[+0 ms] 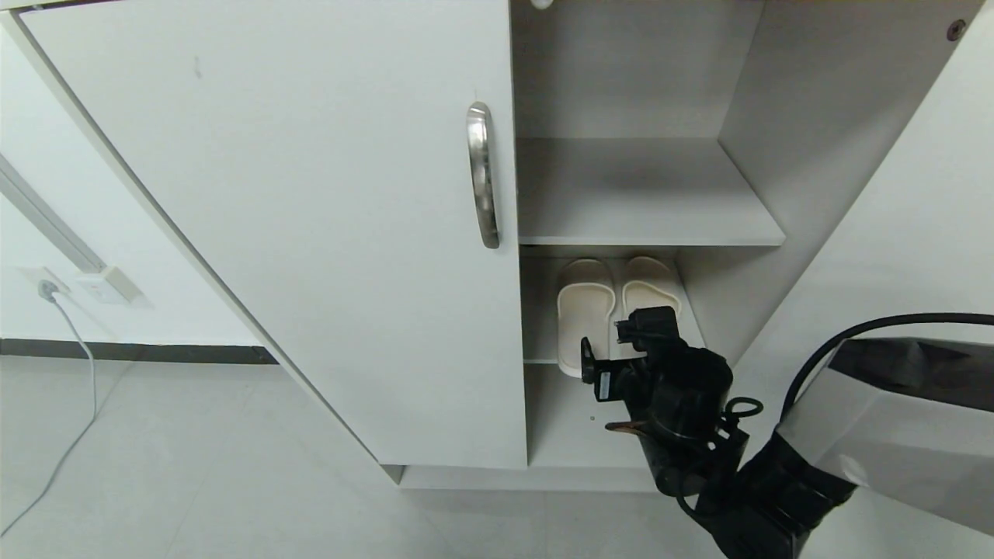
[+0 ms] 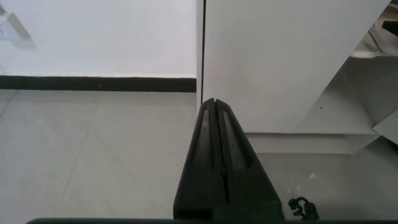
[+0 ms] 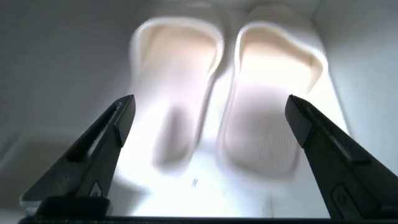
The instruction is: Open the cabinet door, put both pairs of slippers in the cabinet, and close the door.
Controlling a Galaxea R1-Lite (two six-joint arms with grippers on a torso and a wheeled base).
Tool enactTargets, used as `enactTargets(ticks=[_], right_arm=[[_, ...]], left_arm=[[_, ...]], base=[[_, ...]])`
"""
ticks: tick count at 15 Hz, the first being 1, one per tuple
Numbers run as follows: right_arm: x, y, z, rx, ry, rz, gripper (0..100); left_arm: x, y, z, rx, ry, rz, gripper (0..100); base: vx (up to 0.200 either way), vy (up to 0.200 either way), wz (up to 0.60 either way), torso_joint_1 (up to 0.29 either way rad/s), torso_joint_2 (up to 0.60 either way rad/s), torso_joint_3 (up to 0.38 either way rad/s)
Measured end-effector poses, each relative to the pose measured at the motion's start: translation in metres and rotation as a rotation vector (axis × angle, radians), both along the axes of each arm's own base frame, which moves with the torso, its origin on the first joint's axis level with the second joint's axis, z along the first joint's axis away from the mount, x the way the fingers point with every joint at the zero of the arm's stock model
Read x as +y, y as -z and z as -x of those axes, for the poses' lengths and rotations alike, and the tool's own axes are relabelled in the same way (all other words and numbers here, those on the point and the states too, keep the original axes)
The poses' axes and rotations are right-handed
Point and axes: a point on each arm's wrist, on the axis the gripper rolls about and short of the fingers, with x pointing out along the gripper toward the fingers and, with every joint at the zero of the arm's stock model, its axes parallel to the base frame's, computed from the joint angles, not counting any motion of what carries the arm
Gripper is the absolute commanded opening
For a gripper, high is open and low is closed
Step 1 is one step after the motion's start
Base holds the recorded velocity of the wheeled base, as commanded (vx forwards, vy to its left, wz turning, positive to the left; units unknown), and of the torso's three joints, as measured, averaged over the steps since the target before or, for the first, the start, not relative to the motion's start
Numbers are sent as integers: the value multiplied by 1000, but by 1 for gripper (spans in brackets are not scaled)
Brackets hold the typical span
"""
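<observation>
Cream foam slippers [image 1: 613,307] inside the white cabinet [image 1: 652,233] are being faced by the spread right gripper [image 1: 621,345], the left gripper [image 2: 213,107] being held together

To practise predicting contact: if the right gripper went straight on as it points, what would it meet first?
Probably the white slippers on the cabinet shelf, heel ends first; the right gripper is open toward them.
</observation>
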Motion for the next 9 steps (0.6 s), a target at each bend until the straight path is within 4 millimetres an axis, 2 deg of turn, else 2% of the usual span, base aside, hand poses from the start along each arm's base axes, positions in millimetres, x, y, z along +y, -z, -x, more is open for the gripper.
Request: enactTargets(ticks=[2, 9], right_arm=[[1, 1, 17, 1, -31, 2, 100], [4, -1, 26, 0, -55, 7, 100]], left_arm=[[0, 0, 0, 0, 0, 0, 0], [0, 0, 0, 0, 0, 1, 0]], base=[[0, 0, 0, 0, 0, 0], [-200, 0, 0, 2, 4, 3]])
